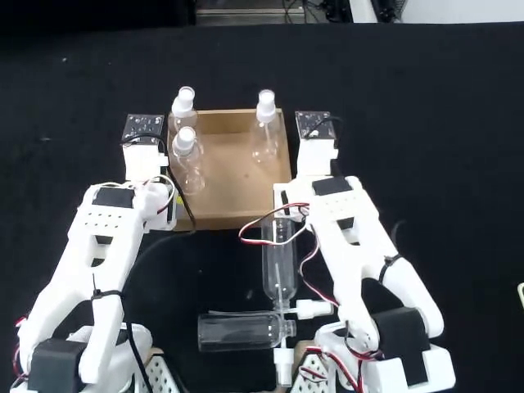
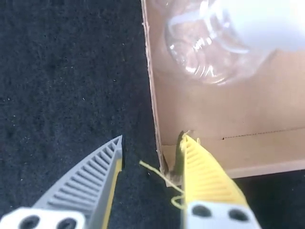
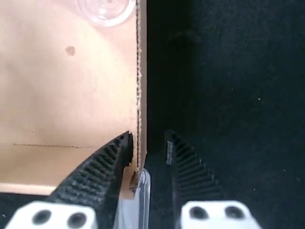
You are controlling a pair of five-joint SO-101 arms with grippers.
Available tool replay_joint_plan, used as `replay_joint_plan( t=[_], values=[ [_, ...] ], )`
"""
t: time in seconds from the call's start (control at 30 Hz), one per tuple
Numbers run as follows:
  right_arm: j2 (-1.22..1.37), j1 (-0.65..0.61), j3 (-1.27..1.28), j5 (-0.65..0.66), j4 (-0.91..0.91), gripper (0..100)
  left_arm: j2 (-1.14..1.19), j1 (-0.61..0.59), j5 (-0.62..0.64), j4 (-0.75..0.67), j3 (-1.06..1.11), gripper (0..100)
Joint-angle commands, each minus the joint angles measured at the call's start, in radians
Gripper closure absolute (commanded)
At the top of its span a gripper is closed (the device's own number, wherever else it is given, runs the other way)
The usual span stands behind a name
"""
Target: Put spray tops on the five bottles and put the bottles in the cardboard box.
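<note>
From above, the cardboard box (image 1: 233,192) is sitting on the black table (image 1: 442,123) with three clear bottles (image 1: 187,155) standing inside it, each wearing a white spray top. Two uncapped bottles (image 1: 278,262) are lying on the table just in front of the box, and two loose spray tops (image 1: 315,309) are resting near their necks.

In the left wrist view, the left claw (image 2: 151,138) is hanging released. Its grey and yellow fingers are straddling the box's wall near a corner, with a bottle standing in the box beyond.

In the right wrist view, the right claw (image 3: 148,135) is likewise spread, with a black finger on either side of the box's wall.
</note>
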Motion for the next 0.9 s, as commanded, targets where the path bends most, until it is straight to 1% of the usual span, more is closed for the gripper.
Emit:
replay_joint_plan(
  t=[0.0, 0.2, 0.43, 0.53, 0.63, 0.73, 0.87],
  values=[
    [-0.093, 0.021, -0.012, 0.005, 0.015, 90.0, -0.028, 0.002, 0.009, -0.009, -0.045, 82],
    [-0.139, 0.02, 0.039, 0.011, -0.038, 90.0, -0.029, 0.005, 0.011, 0.028, -0.047, 82],
    [-0.151, 0.023, 0.035, 0.011, -0.028, 89.9, -0.029, 0.004, 0.012, 0.034, -0.074, 82],
    [-0.196, 0.025, -0.004, 0.012, 0.041, 89.9, -0.029, 0.004, 0.012, 0.051, -0.102, 82],
    [-0.274, 0.025, -0.041, 0.012, 0.13, 89.9, -0.029, 0.004, 0.012, 0.117, -0.15, 82],
    [-0.354, 0.025, -0.045, 0.078, 0.175, 89.9, -0.031, 0.004, 0.012, 0.18, -0.191, 82],
    [-0.424, 0.025, -0.053, 0.172, 0.244, 89.9, -0.031, 0.002, 0.012, 0.215, -0.202, 82]
  ],
)
